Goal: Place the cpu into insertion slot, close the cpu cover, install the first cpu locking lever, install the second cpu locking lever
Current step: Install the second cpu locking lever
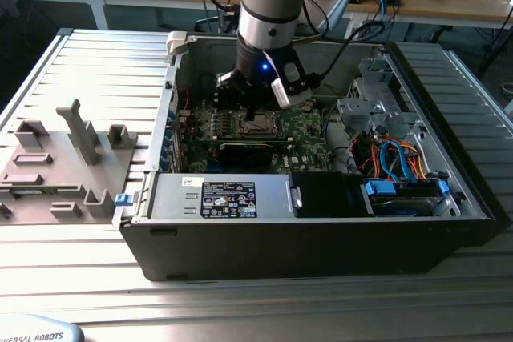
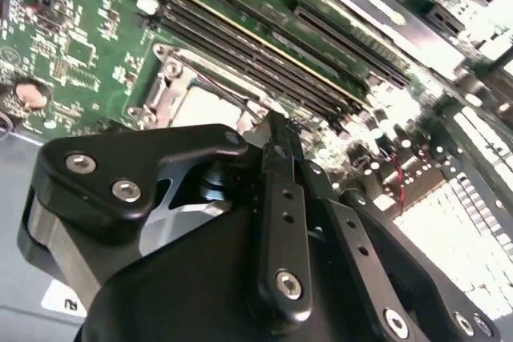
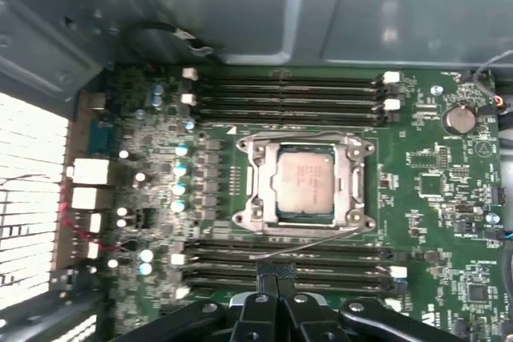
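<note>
First wrist view looks straight down on a green motherboard inside an open computer case. Near the middle of the board sits the insertion slot, a square socket with a silver metal rim. The cpu lies flat in it: a small square chip with a dull silver-grey top carrying faint print. The cpu cover, a thin silver frame with a square window, lies down around the chip, so the chip's top shows through the window. A thin wire locking lever slants away from the socket's edge on the gripper's side, its end raised over the nearest memory slots; it does not look latched. A second wire lever runs along the opposite edge of the socket. Rows of long narrow memory slots flank the socket on both of those sides.

The gripper has its two black fingers pressed together with nothing between them, the tips just over the memory slots beside the raised lever's end. In the second wrist view the gripper again shows its fingers closed, with the socket's pale chip just beyond them.

In the exterior view the arm reaches down into the case, and the gripper hangs right above the socket near the board's middle.
</note>
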